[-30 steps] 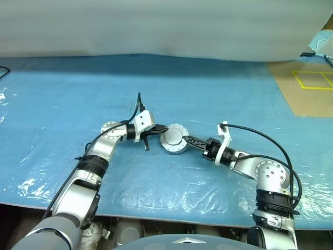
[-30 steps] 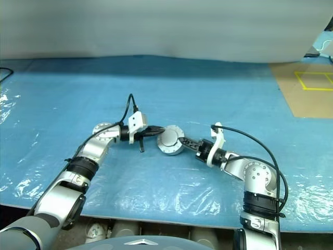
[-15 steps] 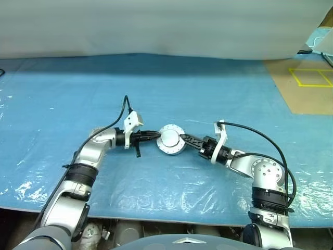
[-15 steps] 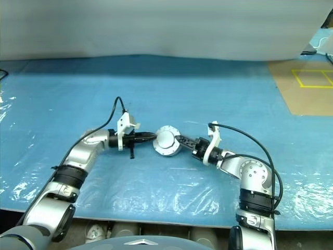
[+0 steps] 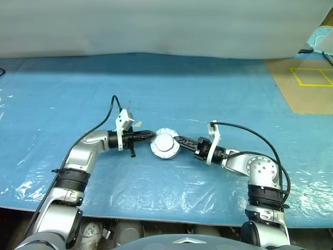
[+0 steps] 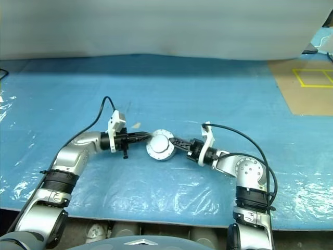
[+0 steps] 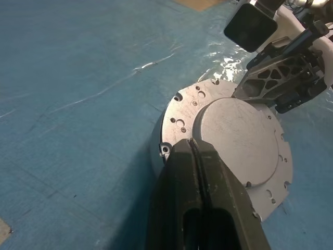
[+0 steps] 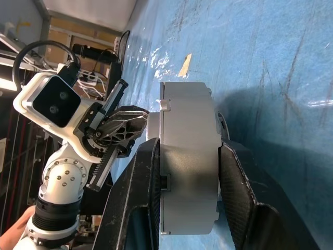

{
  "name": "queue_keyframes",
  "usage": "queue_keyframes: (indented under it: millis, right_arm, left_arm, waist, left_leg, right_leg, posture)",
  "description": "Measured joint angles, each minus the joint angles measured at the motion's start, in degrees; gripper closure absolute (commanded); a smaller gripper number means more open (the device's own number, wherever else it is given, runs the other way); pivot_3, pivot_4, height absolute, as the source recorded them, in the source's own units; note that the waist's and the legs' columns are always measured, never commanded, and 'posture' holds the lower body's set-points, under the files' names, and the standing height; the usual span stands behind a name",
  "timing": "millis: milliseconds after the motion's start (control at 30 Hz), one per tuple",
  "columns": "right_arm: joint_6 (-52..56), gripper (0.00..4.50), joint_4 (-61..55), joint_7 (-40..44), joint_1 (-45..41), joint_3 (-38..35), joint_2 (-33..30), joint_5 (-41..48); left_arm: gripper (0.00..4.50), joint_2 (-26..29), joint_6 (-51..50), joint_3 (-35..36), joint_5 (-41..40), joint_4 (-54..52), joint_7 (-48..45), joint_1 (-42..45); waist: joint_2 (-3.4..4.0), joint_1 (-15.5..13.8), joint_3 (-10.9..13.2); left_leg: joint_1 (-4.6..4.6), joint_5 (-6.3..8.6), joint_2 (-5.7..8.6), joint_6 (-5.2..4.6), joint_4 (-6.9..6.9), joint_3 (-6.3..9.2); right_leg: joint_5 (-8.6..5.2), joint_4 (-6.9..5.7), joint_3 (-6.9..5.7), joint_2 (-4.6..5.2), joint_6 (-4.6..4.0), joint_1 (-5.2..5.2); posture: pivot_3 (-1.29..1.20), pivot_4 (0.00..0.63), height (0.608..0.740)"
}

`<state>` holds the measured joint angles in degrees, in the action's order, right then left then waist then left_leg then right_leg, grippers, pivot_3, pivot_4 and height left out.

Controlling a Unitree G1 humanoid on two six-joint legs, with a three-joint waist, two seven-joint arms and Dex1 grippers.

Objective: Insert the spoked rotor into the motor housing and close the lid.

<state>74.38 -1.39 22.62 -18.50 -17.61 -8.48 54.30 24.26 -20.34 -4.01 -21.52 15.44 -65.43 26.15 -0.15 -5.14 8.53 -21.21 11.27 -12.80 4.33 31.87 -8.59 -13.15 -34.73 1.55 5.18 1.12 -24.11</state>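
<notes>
Motor housing [image 5: 165,145], short silver can, lid [image 7: 237,140] shut on top, pale and smooth.
It is held above the blue sheet [image 5: 208,94], right gripper [image 8: 190,172] clamping its rim from top and bottom, left gripper [image 7: 195,151] pinched closed, tip on the lid.

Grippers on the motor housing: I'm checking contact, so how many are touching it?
2. The right gripper clamps the motor housing from top and bottom; the shut left gripper presses on the lid.

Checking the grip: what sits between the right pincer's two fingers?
The closed motor housing, lid shut, fills the gap between the right pincer's fingers, seen in the right wrist view.
</notes>
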Motion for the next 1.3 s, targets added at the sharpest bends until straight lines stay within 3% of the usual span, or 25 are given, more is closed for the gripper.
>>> queue_keyframes:
  millis: [200,333,467,767,1067,1300]
  right_arm:
    - [-0.3,3.25,1.2,-1.5,-1.4,-0.7,0.9,0.0]
    - [-1.4,3.25,3.1,-3.0,-3.0,-1.7,1.9,0.0]
    - [-2.5,3.25,5.0,-4.7,-6.2,-4.2,2.4,0.5]
    - [-4.0,3.25,6.6,-9.1,-17.3,-7.5,6.8,5.5]
    - [-4.0,3.25,7.5,-14.2,-21.1,-8.6,7.5,11.3]
    - [-3.8,3.25,7.5,-16.5,-21.7,-8.5,7.1,13.8]
  left_arm:
    - [4.50,0.3,-5.1,2.5,-0.2,2.3,4.8,1.7]
    - [4.33,-0.6,-10.8,9.1,-7.1,2.7,5.8,2.1]
    - [3.22,-0.6,-14.7,14.5,-11.2,5.5,8.1,2.7]
    - [0.07,-2.1,-27.3,20.1,-21.0,4.1,9.3,0.7]
    - [0.03,-8.0,-33.2,26.8,-32.4,-4.6,17.9,-1.3]
    - [0.03,-13.2,-35.5,26.1,-36.5,-8.7,24.7,-1.5]
  waist:
    - [0.00,-0.1,0.0]
    - [0.00,-0.1,0.0]
    - [0.00,-0.1,0.0]
    - [-0.03,-0.1,0.0]
    - [-0.27,-0.3,0.2]
    - [-0.35,-0.2,0.2]
  left_leg:
    - [-0.02,0.00,0.00,0.00,0.05,0.00]
    - [-0.05,0.00,0.00,0.00,0.06,0.01]
    - [-0.06,0.00,0.01,0.00,0.10,0.01]
    - [-0.23,-0.01,0.00,0.00,0.08,0.02]
    - [-0.41,-0.01,-0.03,0.00,0.30,0.15]
    - [-0.43,-0.01,-0.03,0.00,0.32,0.17]
  right_leg:
    - [0.01,-0.02,0.00,-0.01,0.01,0.00]
    - [0.01,-0.03,0.00,-0.01,0.00,-0.01]
    - [0.01,-0.03,0.00,-0.01,0.00,-0.01]
    - [0.01,-0.01,-0.05,-0.02,0.00,-0.10]
    - [0.05,-0.06,-0.15,-0.02,0.05,-0.10]
    - [0.06,-0.06,-0.15,-0.03,0.07,-0.11]
  posture:
    - [0.00,0.150,0.740]
    - [0.00,0.150,0.740]
    - [0.00,0.150,0.740]
    - [0.00,0.150,0.740]
    - [0.00,0.150,0.740]
    - [0.00,0.150,0.740]
